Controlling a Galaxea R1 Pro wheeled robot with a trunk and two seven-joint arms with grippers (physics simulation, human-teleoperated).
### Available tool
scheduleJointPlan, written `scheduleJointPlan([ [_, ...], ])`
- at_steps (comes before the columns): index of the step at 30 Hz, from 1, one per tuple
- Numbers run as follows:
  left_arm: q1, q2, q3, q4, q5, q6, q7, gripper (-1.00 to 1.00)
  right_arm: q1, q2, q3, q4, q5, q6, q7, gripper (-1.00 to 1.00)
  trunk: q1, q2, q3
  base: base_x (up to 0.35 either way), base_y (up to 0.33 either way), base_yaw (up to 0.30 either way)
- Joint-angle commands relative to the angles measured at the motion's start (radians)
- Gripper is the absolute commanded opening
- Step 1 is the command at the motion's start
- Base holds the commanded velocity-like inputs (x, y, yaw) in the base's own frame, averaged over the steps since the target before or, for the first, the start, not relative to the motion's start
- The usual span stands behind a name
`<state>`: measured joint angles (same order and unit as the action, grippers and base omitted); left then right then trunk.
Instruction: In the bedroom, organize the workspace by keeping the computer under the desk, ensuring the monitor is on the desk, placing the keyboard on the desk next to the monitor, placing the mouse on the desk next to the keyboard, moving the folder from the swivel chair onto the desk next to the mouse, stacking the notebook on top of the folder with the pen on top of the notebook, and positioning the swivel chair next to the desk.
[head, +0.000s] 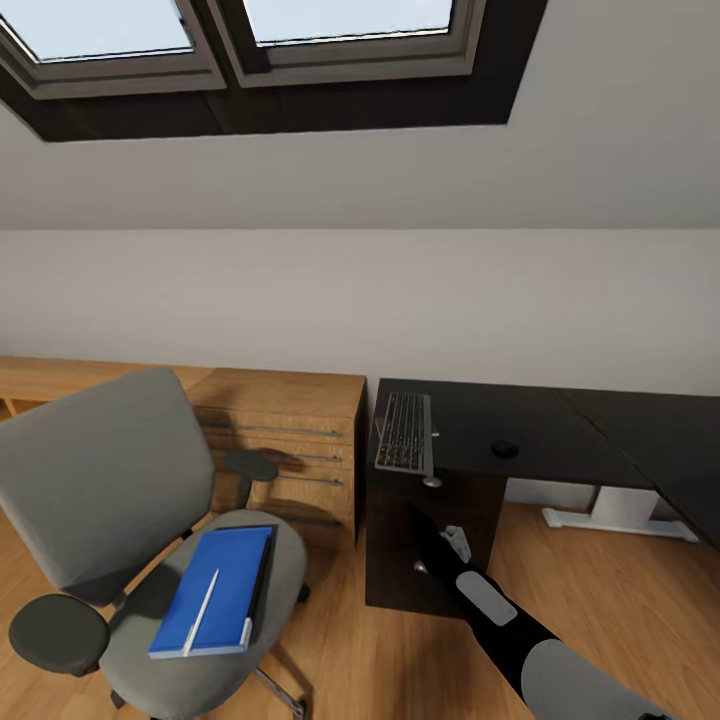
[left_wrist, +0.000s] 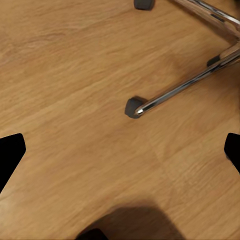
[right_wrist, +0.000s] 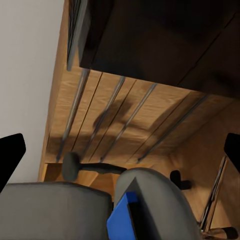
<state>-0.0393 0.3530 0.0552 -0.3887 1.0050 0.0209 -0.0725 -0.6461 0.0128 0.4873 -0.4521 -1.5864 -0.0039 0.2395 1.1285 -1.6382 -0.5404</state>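
Note:
The grey swivel chair stands at the lower left, beside the black desk. The blue folder lies on its seat with the white pen on top. A dark grey strip along the folder's right side looks like the notebook. The keyboard rests at the desk's left end, and the mouse sits to its right. My right gripper hangs open in front of the desk drawers, empty. My left gripper is open over the floor by the chair's base. Monitor and computer are out of view.
A light wood cabinet with bar handles stands between chair and desk, against the wall. The desk's white leg is at the right. Skylights slope overhead. Wood floor runs under the desk.

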Motion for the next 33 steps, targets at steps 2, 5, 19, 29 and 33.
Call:
scheduleJointPlan([
  [2,-0.001,0.0,0.003,0.001,0.009,0.002,-0.006,1.0,-0.001,0.0,0.005,0.001,-0.01,-0.001,0.004,1.0,0.008,-0.015,-0.007,0.0,0.0,0.0],
  [5,-0.001,0.0,0.003,0.001,0.009,0.002,-0.006,1.0,-0.001,-0.001,0.005,0.001,-0.01,0.0,0.004,1.0,0.019,-0.036,-0.017,0.0,0.0,0.0],
  [19,-0.001,0.006,0.003,0.003,0.006,0.002,-0.006,1.0,-0.001,-0.008,0.005,0.001,-0.012,0.001,0.038,1.0,0.035,-0.064,-0.029,0.0,0.0,0.0],
  [29,-0.001,0.019,0.0,0.094,0.001,-0.087,-0.011,1.0,-0.001,-0.012,0.005,0.001,-0.012,0.001,0.045,1.0,0.035,-0.064,-0.029,0.0,0.0,0.0],
  [33,-0.001,0.023,-0.006,0.181,-0.023,-0.157,-0.013,1.0,-0.001,-0.013,0.005,0.002,-0.012,0.0,0.047,1.0,0.035,-0.064,-0.029,0.0,0.0,0.0],
])
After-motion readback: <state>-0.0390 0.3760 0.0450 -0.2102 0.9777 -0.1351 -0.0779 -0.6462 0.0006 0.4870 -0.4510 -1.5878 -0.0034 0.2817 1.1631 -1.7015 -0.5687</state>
